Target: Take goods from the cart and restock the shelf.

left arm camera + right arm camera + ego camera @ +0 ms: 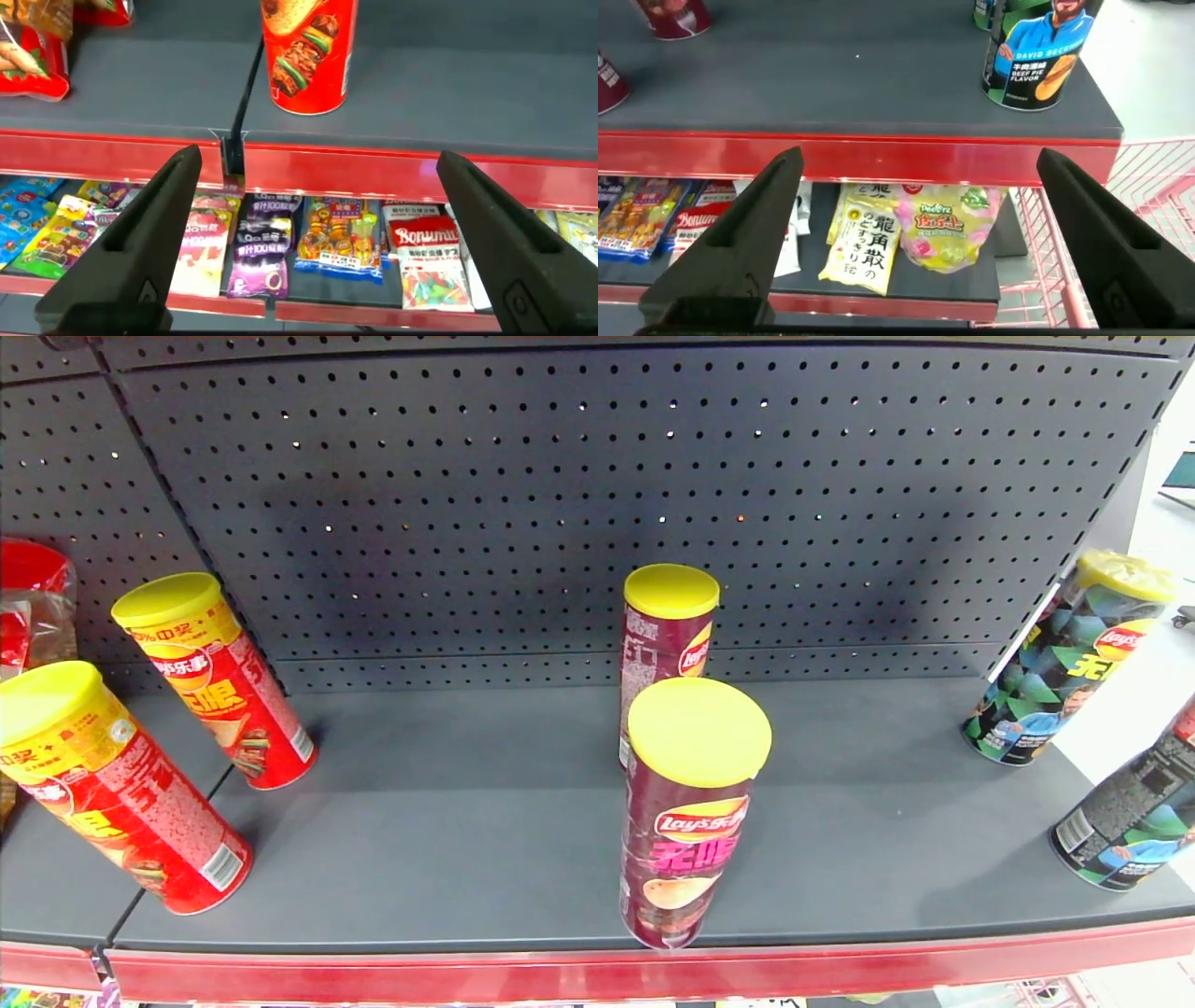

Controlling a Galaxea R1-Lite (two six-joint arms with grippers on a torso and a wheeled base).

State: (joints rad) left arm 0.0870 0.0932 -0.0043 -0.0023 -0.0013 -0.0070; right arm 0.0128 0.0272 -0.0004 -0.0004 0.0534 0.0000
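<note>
**Head view.** A grey shelf (467, 840) runs along behind a red front strip (597, 971), with a dark pegboard wall (560, 476) at the back. Six yellow-lidded tubes stand upright on it.
- The front maroon tube (686, 821) stands right at the strip, near its middle.
- The back maroon tube (665, 635) stands straight behind the front one, farther from the strip.
- Toward the strip's left end, the near red tube (121, 793) stands close to the strip and the far red tube (219, 686) stands deeper in.
- Toward the strip's right end, the near dark tube (1130, 821) stands close to the strip and the far dark tube (1064, 663) stands back from it.
- A red bag (33, 597) sits at the far left, well behind the strip.

**Left wrist view.** The left gripper (320, 157) is in front of the strip, its two black fingers spread wide with nothing between them. A red tube with a skewer picture (308, 56) stands on the shelf just behind the strip. Under the strip, a row of small snack packets (341, 238) lies on a lower level.

**Right wrist view.** The right gripper (920, 154) also faces the strip, fingers wide apart and empty. A dark tube showing a man (1036, 56) stands just behind the strip, near its right end. A maroon tube base (673, 14) shows farther back. Below the strip lie a yellow packet (868, 233) and a green-and-pink packet (948, 229), touching. The pink wire cart (1158, 177) sits beyond the strip's right end.
</note>
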